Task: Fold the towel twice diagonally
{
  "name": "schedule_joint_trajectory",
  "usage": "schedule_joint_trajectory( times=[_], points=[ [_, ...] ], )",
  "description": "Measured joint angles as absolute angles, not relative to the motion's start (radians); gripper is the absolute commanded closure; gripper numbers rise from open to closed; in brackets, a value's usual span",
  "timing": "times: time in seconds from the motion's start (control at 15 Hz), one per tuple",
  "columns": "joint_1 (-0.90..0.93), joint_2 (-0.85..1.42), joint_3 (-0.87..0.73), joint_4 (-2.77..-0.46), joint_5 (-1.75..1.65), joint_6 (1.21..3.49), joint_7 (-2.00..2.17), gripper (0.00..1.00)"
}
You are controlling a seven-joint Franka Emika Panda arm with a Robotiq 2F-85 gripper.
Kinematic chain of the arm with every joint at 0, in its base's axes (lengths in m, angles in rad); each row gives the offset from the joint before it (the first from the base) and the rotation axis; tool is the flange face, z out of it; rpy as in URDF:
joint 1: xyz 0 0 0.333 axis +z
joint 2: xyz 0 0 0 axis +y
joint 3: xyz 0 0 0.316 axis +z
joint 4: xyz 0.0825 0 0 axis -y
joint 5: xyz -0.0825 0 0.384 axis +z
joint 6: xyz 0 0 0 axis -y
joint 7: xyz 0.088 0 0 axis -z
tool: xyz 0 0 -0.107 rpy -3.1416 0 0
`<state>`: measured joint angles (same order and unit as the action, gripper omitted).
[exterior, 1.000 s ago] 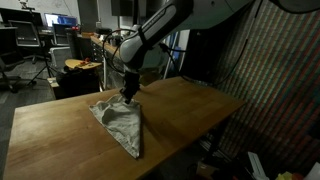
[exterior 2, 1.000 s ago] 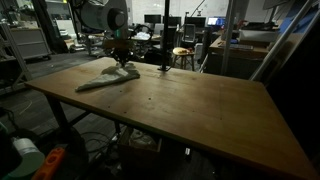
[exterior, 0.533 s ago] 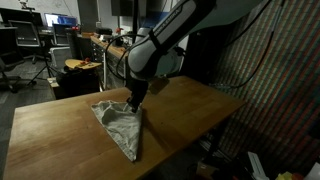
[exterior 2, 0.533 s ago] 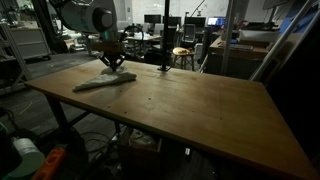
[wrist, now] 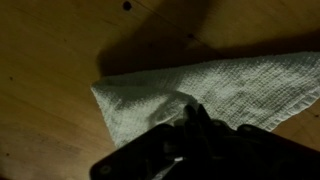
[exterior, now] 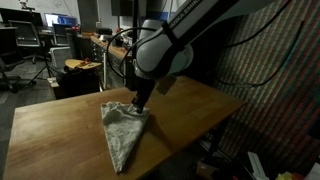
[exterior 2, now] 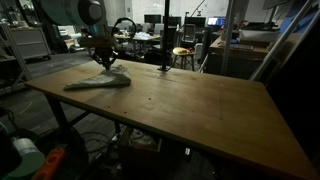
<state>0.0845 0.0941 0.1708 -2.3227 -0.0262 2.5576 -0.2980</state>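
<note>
Since it shows the layout best, I'll start with an exterior view: the towel (exterior: 122, 132) lies on the wooden table (exterior: 50, 140), toward the far side. It's bunched into a long, wrinkled triangle with the narrow tip pointing at the camera. The gripper (exterior: 140, 104) comes down off the arm (exterior: 165, 50) onto the right corner of the wide end. That corner looks tugged up a little to meet it. It's pretty dark right there, but the fingers seem pressed together on the cloth.

In an exterior view taken low across the tabletop, the towel (exterior 2: 97, 82) is just a pale strip near the far left corner of the table (exterior 2: 190, 110). The gripper (exterior 2: 103, 62) points straight down at the strip's far edge. It's small here, but you can make out the fingers. A stool (exterior 2: 183, 52) stands behind the table.

Wrist view is the useful one. The towel (wrist: 230, 85) fills the right half and you can see its bumpy weave. One rounded corner points left, and it all rests on the table (wrist: 60, 60) except the part held up in the gripper. The gripper (wrist: 190, 112) pokes in from the bottom edge as a dark shape. Its jaws meet with no gap I can see, and the tips sit right on the cloth, so it looks pinched between them. There's a dark knot (wrist: 127, 6) in the wood near the top.
</note>
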Motion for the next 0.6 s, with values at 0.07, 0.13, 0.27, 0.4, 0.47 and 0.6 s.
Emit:
schedule_joint_trajectory(
  times=[0.07, 0.13, 0.27, 0.4, 0.47, 0.6],
  points=[
    [0.087, 0.082, 0.171, -2.331, -0.038, 2.556, -0.289, 0.99],
    [0.090, 0.069, 0.171, -2.338, -0.051, 2.552, -0.280, 0.99],
    [0.096, 0.046, 0.171, -2.345, -0.083, 2.532, -0.258, 0.99],
    [0.104, 0.025, 0.171, -2.346, -0.116, 2.504, -0.234, 0.99],
    [0.107, 0.013, 0.171, -2.346, -0.128, 2.490, -0.222, 0.99],
    [0.114, -0.011, 0.171, -2.345, -0.155, 2.457, -0.194, 0.99]
  ],
)
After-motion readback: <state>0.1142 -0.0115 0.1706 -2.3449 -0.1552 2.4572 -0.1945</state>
